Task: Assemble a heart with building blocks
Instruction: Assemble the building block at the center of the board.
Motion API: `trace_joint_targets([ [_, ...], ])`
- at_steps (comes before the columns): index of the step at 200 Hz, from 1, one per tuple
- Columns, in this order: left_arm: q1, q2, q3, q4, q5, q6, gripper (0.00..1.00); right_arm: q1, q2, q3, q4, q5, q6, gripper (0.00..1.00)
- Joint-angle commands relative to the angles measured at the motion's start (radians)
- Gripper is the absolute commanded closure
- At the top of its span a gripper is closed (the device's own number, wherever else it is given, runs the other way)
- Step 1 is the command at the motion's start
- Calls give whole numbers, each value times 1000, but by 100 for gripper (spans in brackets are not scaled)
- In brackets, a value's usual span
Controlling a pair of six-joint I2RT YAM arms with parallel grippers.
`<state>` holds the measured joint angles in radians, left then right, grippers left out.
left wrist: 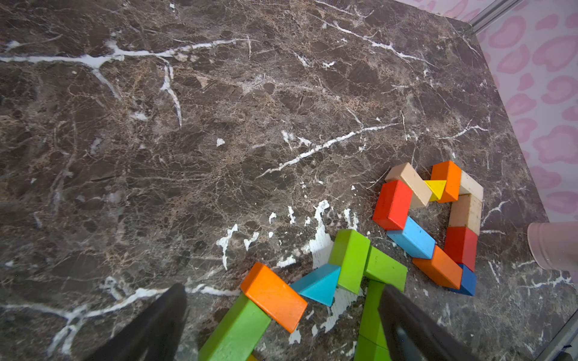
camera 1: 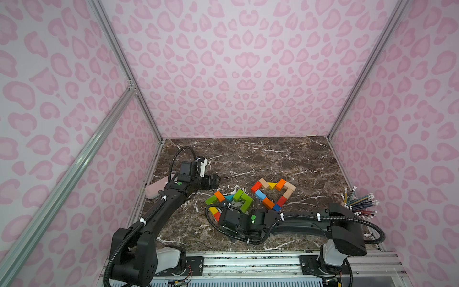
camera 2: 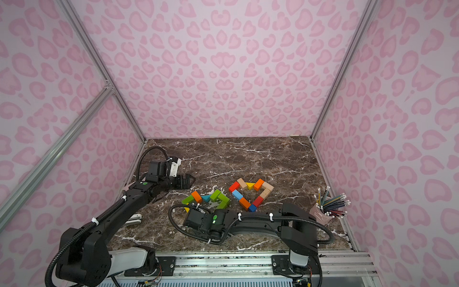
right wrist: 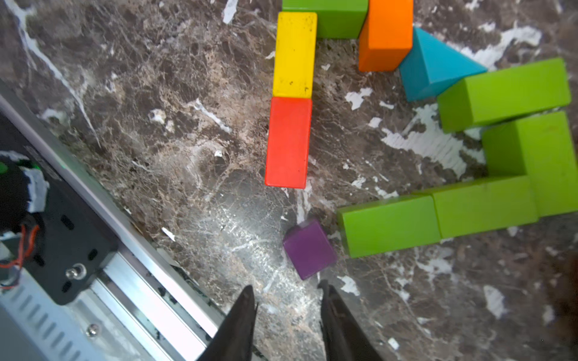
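Note:
A closed heart of building blocks lies right of centre in both top views, with an orange brick (camera 1: 268,202) near its lower tip. To its left sits an open outline of green bricks (camera 1: 246,198), an orange brick (camera 1: 219,195), a teal wedge (camera 1: 229,198), a yellow brick (right wrist: 294,54) and a red brick (right wrist: 287,142). A purple cube (right wrist: 309,248) rests on the table by a green brick's (right wrist: 387,225) end. My right gripper (right wrist: 287,289) is open and empty, just short of the cube. My left gripper (left wrist: 283,289) hovers wide open at the outline's left.
A pale pink pouch (camera 1: 156,188) lies by the left wall behind my left arm. A pink cup of pencils (camera 2: 323,215) stands at the right edge. The metal rail (right wrist: 131,281) runs along the table's front, close to my right gripper.

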<state>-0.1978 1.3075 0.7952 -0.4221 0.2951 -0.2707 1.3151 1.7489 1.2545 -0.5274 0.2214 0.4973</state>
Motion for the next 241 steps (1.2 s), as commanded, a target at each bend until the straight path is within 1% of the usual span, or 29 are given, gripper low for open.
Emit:
trace_joint_targets([
  [1, 1, -7, -2, 51, 4, -7, 2, 0, 32, 46, -59, 49, -189, 59],
  [37, 1, -5, -2, 53, 4, -7, 2, 1, 75, 75, -76, 73, -275, 60],
  [90, 1, 2, -2, 57, 9, -7, 1, 3, 110, 91, -85, 57, -334, 60],
  [155, 1, 7, 0, 57, 10, -7, 2, 4, 142, 97, -59, 49, -341, 60],
  [179, 0, 9, 0, 56, 12, -7, 2, 4, 151, 97, -53, 49, -337, 57],
  [220, 2, 9, 1, 58, 14, -8, 2, 5, 158, 94, -52, 65, -329, 56],
  [241, 3, 10, 1, 58, 15, -7, 1, 6, 156, 88, -52, 65, -331, 53],
])
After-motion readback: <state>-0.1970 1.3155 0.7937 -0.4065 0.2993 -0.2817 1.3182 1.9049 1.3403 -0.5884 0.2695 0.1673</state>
